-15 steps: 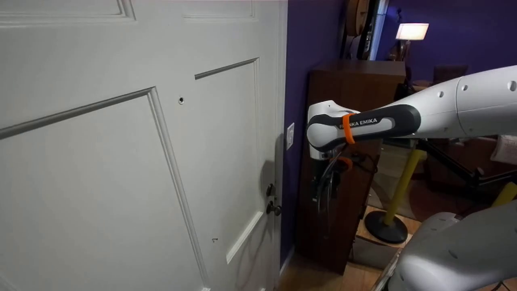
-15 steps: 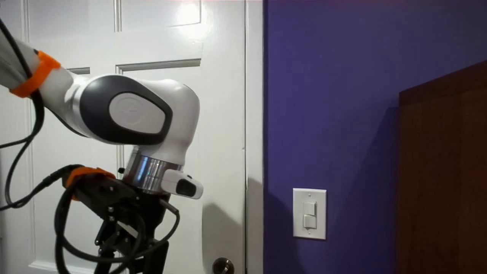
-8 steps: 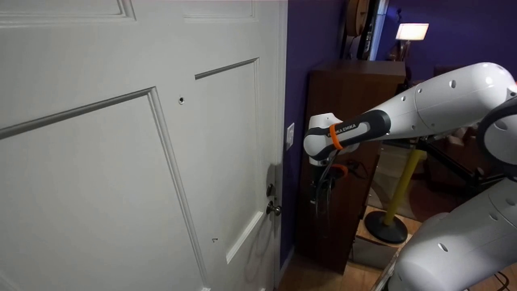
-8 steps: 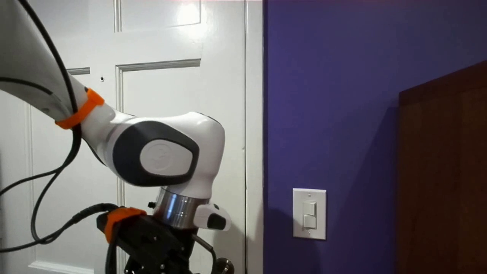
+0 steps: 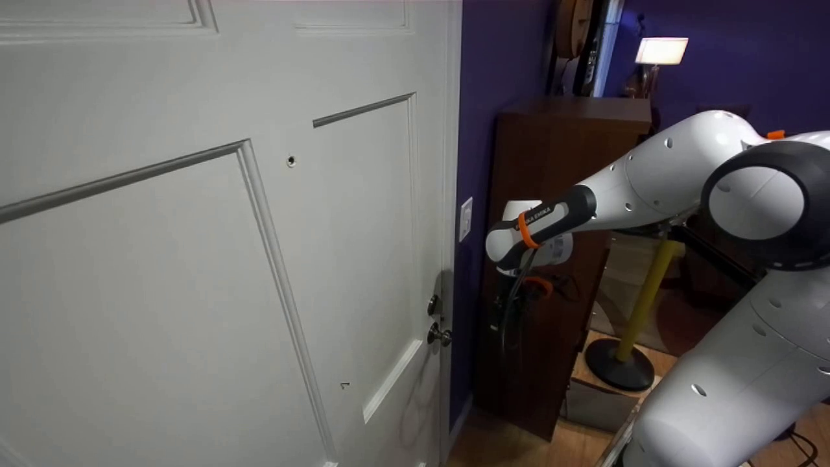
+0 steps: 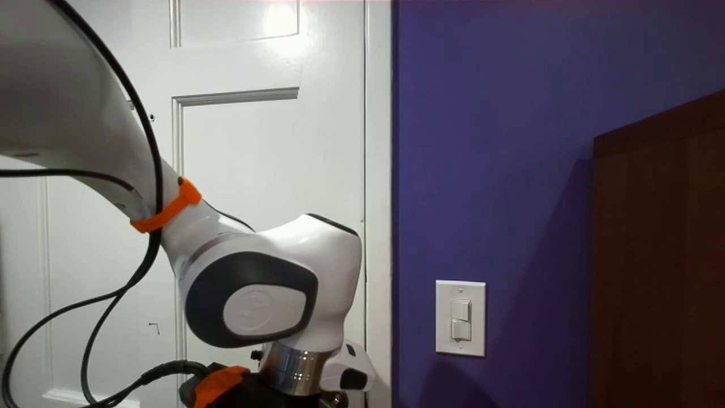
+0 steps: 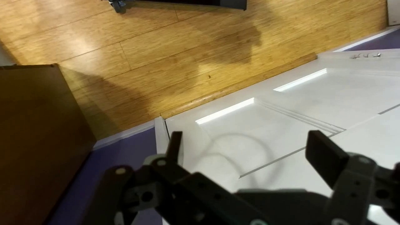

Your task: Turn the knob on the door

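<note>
Nearest in the wrist view, the fingers stand wide apart across the lower half of the frame, the white door beyond them. In an exterior view the knob sits on that door, low and right of centre, apart from the arm; farther back come a brown cabinet and, at upper right, a lit lamp

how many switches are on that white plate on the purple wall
2, in an exterior view: the upper switch and, below it, the lower switch on the white plate. Nothing covers it.
</note>
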`<state>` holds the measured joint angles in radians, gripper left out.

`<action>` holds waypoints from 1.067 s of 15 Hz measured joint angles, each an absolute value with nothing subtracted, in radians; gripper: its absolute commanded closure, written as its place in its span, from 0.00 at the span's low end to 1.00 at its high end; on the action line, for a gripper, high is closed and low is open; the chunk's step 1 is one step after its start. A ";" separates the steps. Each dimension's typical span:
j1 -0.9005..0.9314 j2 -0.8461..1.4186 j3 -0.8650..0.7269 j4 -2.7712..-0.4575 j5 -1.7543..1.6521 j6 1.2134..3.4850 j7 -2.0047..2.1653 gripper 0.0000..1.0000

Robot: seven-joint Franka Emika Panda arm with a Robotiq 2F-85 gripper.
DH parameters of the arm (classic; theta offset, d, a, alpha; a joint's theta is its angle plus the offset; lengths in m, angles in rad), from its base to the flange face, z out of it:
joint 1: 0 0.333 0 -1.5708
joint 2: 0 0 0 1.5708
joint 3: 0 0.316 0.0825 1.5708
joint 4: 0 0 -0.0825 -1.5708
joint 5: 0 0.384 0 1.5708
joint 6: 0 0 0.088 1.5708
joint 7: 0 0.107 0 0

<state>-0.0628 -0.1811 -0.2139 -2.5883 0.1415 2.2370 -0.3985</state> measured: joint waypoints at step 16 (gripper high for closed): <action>-0.063 -0.060 -0.192 -2.589 0.111 2.478 -0.421 0.00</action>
